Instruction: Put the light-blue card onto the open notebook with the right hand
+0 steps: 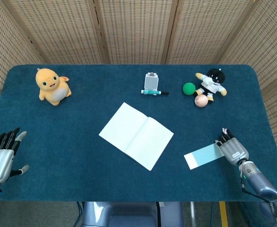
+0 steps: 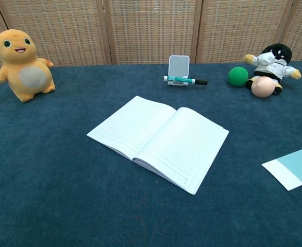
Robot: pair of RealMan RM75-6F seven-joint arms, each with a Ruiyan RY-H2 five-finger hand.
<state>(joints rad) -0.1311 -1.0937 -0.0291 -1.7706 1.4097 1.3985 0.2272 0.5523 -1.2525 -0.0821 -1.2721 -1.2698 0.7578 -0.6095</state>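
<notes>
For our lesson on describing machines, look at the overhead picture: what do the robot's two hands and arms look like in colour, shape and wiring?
Both are humanlike. The left robot hand has a silver-grey back, black fingers and a pale thumb. The right robot hand is also silver-grey with dark fingers and a pinkish tip showing behind them. Its wrist joins a rounded grey-blue metallic forearm, with a thin dark cable running alongside it.

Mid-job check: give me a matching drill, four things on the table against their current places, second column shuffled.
Things:
1. light-blue card
2. open white notebook
3. orange plush dinosaur
4. green ball

Places:
A. far left corner of the blue table
B. middle of the table
C. near right, its end under the right hand
D. far right, beside the black-and-white plush doll

Pairs: 1-C, 2-B, 3-A, 4-D
</notes>
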